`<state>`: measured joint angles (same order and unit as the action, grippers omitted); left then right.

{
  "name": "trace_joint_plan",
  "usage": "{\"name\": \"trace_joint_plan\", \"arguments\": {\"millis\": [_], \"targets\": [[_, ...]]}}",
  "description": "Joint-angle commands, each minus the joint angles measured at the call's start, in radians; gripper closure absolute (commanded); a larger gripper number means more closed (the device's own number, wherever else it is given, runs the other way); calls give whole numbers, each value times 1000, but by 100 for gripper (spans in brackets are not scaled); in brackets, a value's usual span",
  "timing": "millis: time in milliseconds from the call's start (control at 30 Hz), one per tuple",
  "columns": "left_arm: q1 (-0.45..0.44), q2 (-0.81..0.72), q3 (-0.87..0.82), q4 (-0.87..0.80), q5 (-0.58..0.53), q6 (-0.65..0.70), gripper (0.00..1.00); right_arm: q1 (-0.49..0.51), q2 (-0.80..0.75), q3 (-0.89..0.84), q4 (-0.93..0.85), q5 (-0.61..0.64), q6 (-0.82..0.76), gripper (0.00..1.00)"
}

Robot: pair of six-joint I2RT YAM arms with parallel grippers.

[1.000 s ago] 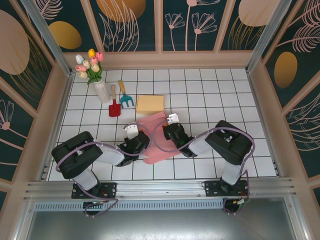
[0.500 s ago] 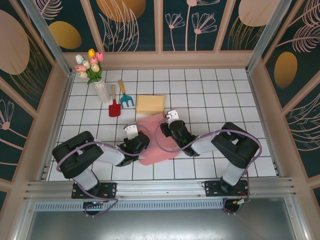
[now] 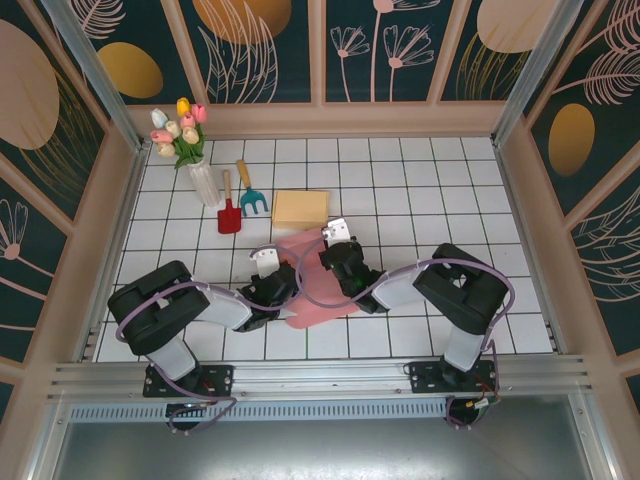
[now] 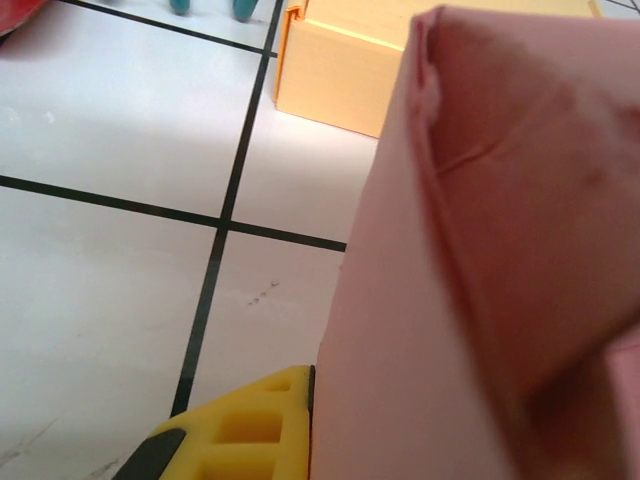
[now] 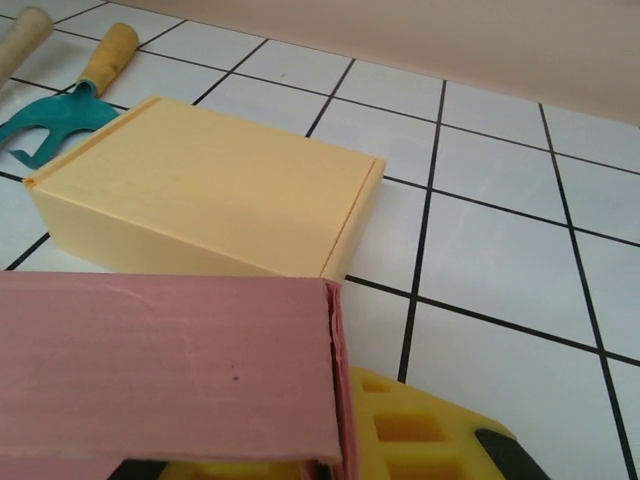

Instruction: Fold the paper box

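Pink box (image 3: 322, 300) sat mid-table, one panel raised, between the grippers. Left gripper (image 3: 280, 272) jaws were closed on its left flap. Right gripper (image 3: 332, 250) jaws couldn't be told, panel lay on one finger. Risks: panel slipping free, or box shoved into yellow box (image 3: 300, 208) just beyond

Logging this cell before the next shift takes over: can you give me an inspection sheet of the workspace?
Surface: white tiled table, black grid lines.
Job's things: pink paper box, partly folded, between the grippers.
Clutter: yellow box, closed, beyond it; vase of tulips, red shovel, teal rake, far left.
Grippers: left gripper shut on the pink paper box; right gripper at its far flap, grip unclear.
Cables: lilac cables loop along both arms, one crossing the pink box.
Surroundings: floral wall panels, metal frame.
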<state>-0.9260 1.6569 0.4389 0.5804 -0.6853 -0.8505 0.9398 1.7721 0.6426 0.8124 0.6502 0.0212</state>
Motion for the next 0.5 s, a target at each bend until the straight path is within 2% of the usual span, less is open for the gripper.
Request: {"name": "trace_joint_plan", "arguments": {"millis": [0, 67, 167, 267, 467], "targets": [[6, 13, -1, -44, -65, -25, 99, -22, 17, 2, -31, 197, -2, 87], [6, 21, 9, -55, -68, -22, 99, -19, 2, -13, -20, 152, -1, 83], [6, 40, 24, -57, -71, -15, 99, -5, -52, -54, 3, 52, -2, 66], [7, 50, 35, -47, -73, 8, 99, 25, -143, -104, -12, 19, 9, 55], [7, 63, 43, -10, -70, 137, 97, 35, -425, -177, -252, -85, 73, 51]]}}
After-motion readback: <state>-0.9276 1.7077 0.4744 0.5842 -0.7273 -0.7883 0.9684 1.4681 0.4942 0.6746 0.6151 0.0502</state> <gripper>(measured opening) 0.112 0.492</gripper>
